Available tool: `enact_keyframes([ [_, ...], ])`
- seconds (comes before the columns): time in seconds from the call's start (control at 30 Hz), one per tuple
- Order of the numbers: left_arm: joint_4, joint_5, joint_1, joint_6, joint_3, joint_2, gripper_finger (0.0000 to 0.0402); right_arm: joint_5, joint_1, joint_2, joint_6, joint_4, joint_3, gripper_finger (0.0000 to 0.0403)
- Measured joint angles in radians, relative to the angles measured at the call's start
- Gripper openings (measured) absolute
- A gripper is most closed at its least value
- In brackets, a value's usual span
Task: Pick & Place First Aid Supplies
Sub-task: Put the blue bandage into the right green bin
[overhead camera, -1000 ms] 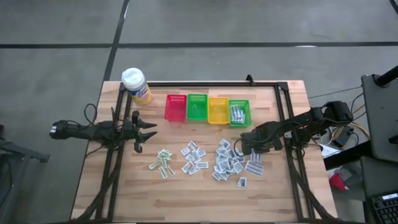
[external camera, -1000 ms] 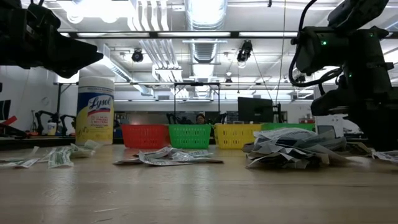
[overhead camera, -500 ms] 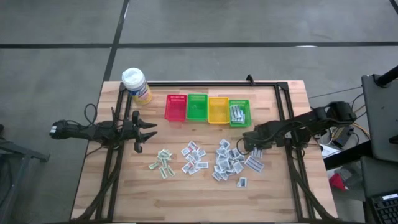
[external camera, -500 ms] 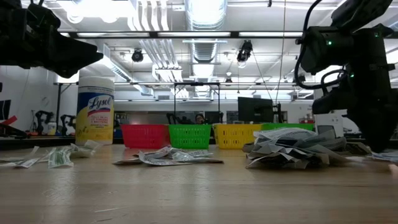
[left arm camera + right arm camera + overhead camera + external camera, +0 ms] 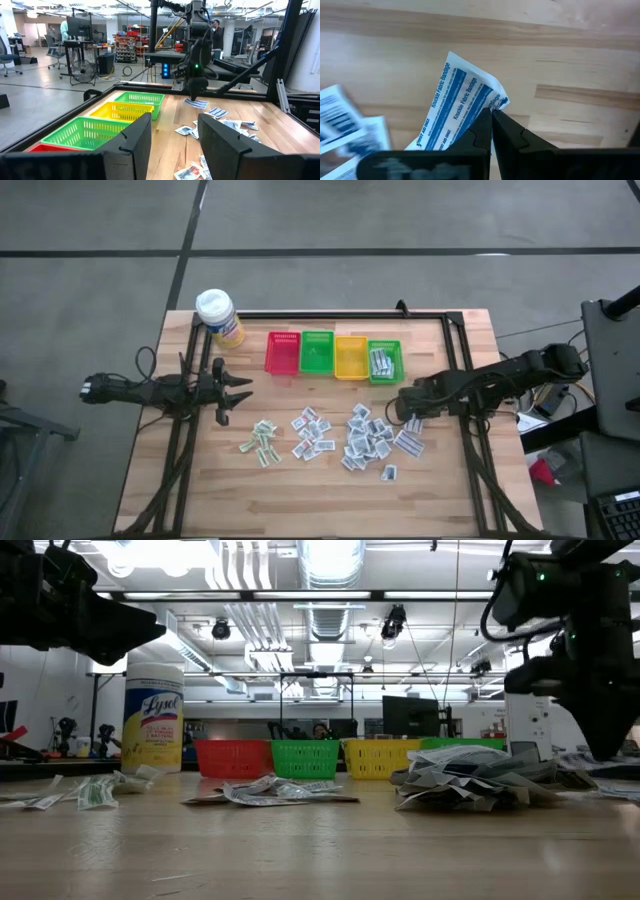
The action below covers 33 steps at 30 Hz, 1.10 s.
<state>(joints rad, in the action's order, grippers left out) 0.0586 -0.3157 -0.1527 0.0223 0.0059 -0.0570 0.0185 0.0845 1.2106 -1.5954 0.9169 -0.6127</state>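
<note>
Small white packets with blue or green print lie flat on the wood in three loose heaps: a green-printed heap (image 5: 262,440), a middle heap (image 5: 312,432) and the largest heap (image 5: 370,442). More packets lie in the right-hand green basket (image 5: 385,362). My right gripper (image 5: 399,412) hovers at the right edge of the largest heap, shut on one blue-striped bandage packet (image 5: 457,102). My left gripper (image 5: 240,390) waits open over the table's left side, away from the heaps. My right gripper pinches the bandage packet between its two fingertips at one short end, near a corner (image 5: 489,104). The fingers come from above, pointing down. The packet hangs tilted below them (image 5: 196,103), apparently clear of the table.
Red (image 5: 283,352), green (image 5: 317,352) and yellow (image 5: 351,356) baskets stand in a row with the right-hand green one along the table's far side. A yellow wipes canister with a white cap (image 5: 220,318) stands at the far left corner. Bare wood lies along the near edge.
My right gripper has risen from the right edge of the largest heap, staying shut. The packet has come up with it.
</note>
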Motion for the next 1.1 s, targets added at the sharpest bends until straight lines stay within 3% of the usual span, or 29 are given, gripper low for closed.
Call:
enact_keyframes([
  [0.27, 0.0, 0.0, 0.0, 0.0, 0.0, 0.0, 0.0158, -0.023, 0.0, -0.153, 0.04, -0.007, 0.0, 0.0008],
  [0.53, 0.0, 0.0, 0.0, 0.0, 0.0, 0.0, 0.0158, -0.025, 0.0, -0.318, 0.271, -0.134, -0.001, 0.0008],
  [0.87, 0.0, 0.0, 0.0, 0.0, 0.0, 0.0, 0.0158, -0.03, 0.0, -0.461, 0.809, -0.614, 0.029, 0.0008],
  [1.1, 0.0, 0.0, 0.0, 0.0, 0.0, 0.0, 0.0158, -0.024, 0.0, -0.525, 1.025, -0.913, 0.076, 0.0008],
])
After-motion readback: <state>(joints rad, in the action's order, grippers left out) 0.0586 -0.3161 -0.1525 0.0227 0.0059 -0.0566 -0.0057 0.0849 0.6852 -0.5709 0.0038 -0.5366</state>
